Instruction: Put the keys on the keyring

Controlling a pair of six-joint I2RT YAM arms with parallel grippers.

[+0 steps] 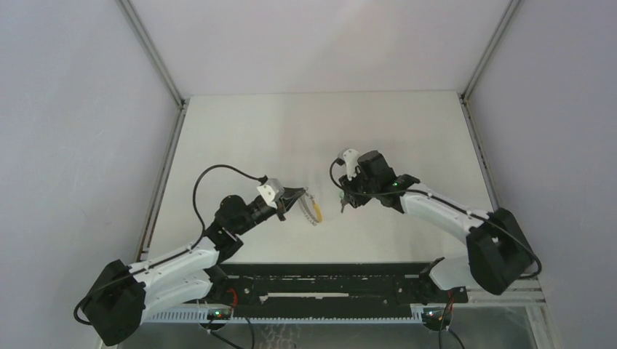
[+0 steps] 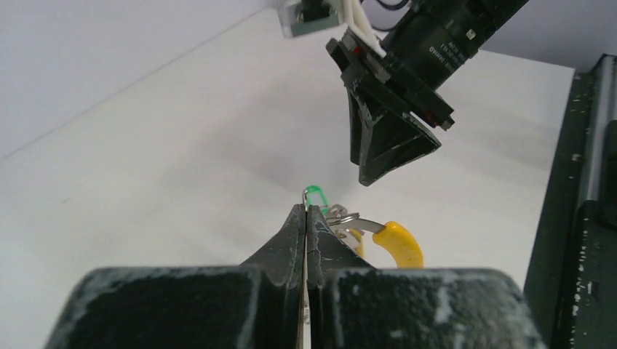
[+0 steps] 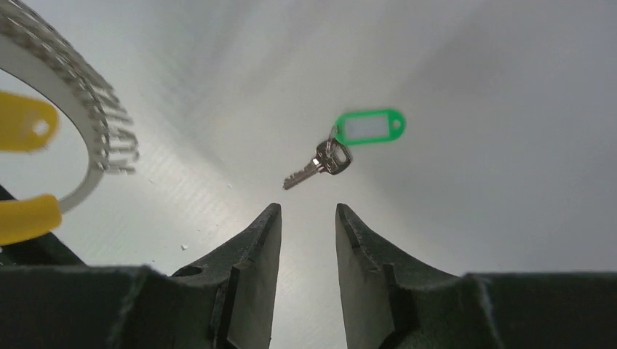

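Beaded grey keyring (image 3: 81, 86), yellow tag (image 3: 22, 123); slim metal key (image 3: 314, 169) — oblong green tag (image 3: 369, 126)

Colours logged:
Green-headed key (image 3: 366, 127) is seen with a silver blade; yellow-headed key (image 2: 399, 243) plain yellow; keyring (image 3: 94, 109) grey, rim ribbed; table (image 1: 255, 138) white; left gripper (image 2: 306, 211) and right gripper (image 3: 307, 218) black, scuffed pale.

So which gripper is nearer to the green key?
Right. The right gripper hangs open over the green key, which lies just ahead of its fingertips. The left gripper, shut on the keyring, is farther off to the side.
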